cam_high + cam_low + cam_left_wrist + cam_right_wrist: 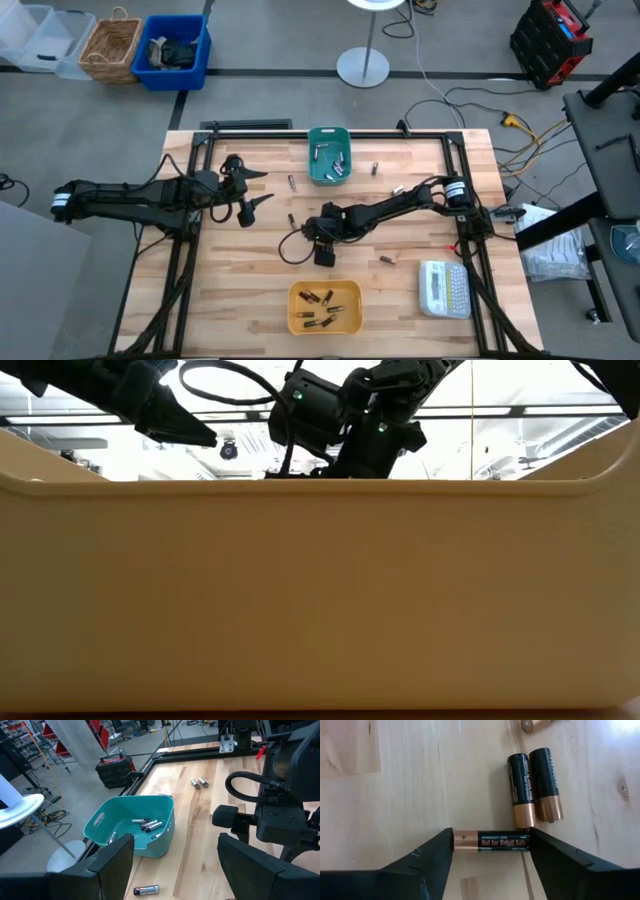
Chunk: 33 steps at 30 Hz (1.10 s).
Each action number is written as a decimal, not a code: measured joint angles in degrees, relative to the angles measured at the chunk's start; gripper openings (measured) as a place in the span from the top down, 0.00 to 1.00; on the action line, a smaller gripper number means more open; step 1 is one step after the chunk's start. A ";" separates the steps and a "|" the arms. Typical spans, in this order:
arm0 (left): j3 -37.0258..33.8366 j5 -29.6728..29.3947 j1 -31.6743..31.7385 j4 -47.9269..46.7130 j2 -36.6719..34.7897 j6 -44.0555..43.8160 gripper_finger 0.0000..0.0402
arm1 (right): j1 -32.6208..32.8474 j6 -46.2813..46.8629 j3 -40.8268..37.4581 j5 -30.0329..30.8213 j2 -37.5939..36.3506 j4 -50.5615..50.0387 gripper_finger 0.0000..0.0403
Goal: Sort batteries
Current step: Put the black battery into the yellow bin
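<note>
High view: some batteries sit in the green bin (328,157) and yellow bin (324,306), several loose on the bench (420,240). Right hand (487,851) brackets a battery (491,841); left hand (250,190) wide, waiting.

a: in the low view a tan bin wall (320,590) fills most of the frame, hiding the tabletop and any batteries.
b: from above, the cells in the yellow bin (325,322) are too small to sort by type.
a: a copper-ended battery (536,724) is cut by the right wrist view's edge.
</note>
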 joint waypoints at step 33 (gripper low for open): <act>-0.02 0.04 0.00 -0.10 0.26 -0.02 0.34 | 4.13 2.10 0.55 -4.85 -21.86 -14.90 0.43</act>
